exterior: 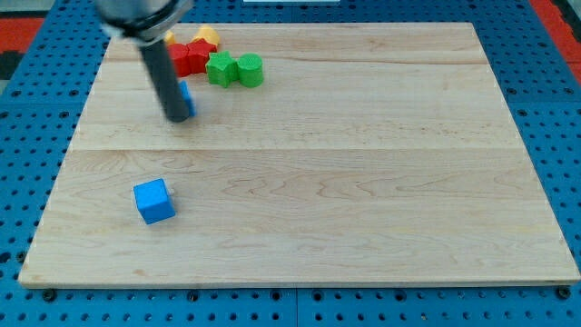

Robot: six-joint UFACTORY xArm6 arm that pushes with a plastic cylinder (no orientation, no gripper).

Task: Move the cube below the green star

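Blue blocks, two: a blue cube (pixel 153 201) well below my tip (pixel 178 118) toward the view's bottom, and a small blue block (pixel 185 97), shape unclear, touching the rod just above the tip. Green, two: green star (pixel 219 69) and green rounded block (pixel 250 70), up-right of the tip. Red, two at least (pixel 191 56); yellow, two (pixel 207 37), partly hidden, all above the tip.

Bare board (pixel 363 182) between blue cube (pixel 153 201) and green star (pixel 219 69); red block (pixel 188 57) crowding the star's left.
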